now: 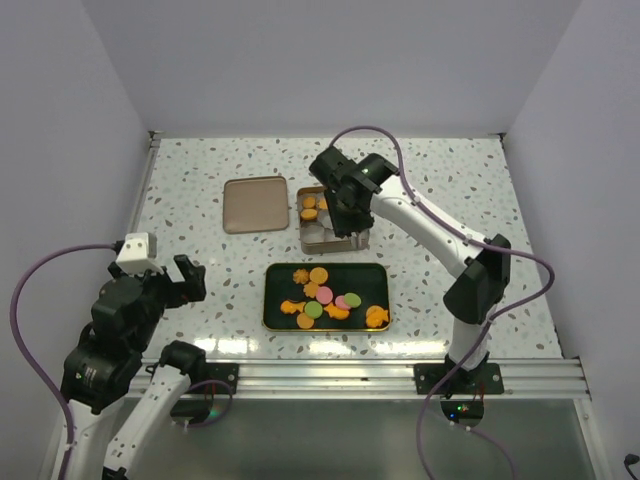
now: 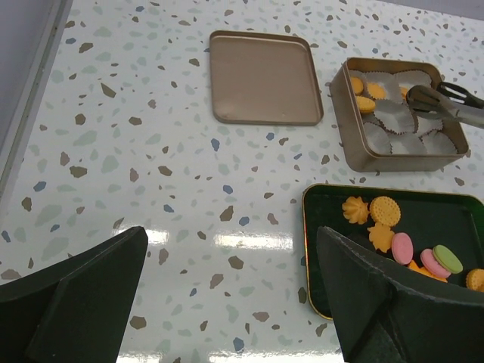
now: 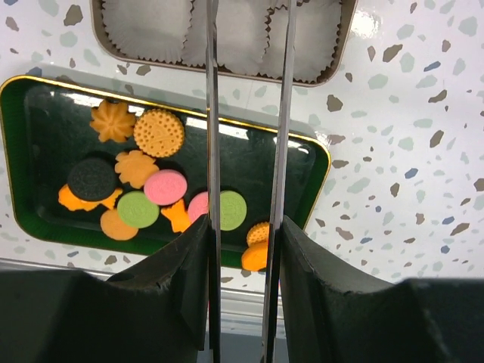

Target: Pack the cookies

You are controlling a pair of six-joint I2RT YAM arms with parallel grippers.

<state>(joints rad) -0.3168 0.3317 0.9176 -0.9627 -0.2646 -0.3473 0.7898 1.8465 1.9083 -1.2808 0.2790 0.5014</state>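
Note:
The cookies [image 1: 325,295] lie on a black gold-rimmed tray [image 1: 376,272]: orange rounds and flower shapes, some pink and green rounds, one dark round [image 3: 91,178]. Several orange cookies [image 2: 365,94] sit in white paper cups [image 3: 147,30] inside the open gold tin [image 2: 344,121]. My right gripper [image 1: 345,200] is shut on metal tongs [image 3: 212,113], whose tips [image 2: 418,96] reach into the tin. I cannot tell whether the tips hold a cookie. My left gripper [image 2: 231,249] is open and empty above bare table, left of the tray.
The tin's lid [image 1: 255,204] lies flat left of the tin. White walls enclose the table on three sides. A metal rail [image 1: 350,375] runs along the near edge.

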